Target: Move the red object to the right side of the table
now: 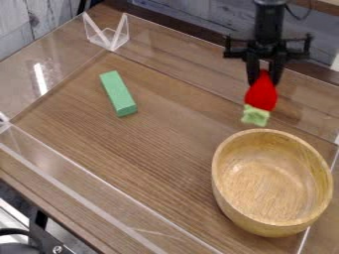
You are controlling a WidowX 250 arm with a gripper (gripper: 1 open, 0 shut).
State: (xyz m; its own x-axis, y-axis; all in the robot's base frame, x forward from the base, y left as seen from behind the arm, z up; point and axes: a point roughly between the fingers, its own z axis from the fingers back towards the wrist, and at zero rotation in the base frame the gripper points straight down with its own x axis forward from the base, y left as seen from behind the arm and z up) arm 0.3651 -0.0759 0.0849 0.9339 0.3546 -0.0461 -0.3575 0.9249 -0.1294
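The red object (pixel 261 94) is a small bright red strawberry-like toy with a light-green bit at its base, hanging just above the table (pixel 172 149) near the right side, beyond the wooden bowl. My gripper (pixel 263 71) comes down from above and is shut on the top of the red object. Its dark fingers (pixel 252 65) pinch the toy's upper part. The toy's green base sits close to the tabletop; whether it touches the wood I cannot tell.
A wooden bowl (pixel 273 182) stands at the front right. A green rectangular block (pixel 118 93) lies at the left centre. Low clear acrylic walls (pixel 40 74) edge the table, with a clear folded stand (pixel 106 33) at the far left corner.
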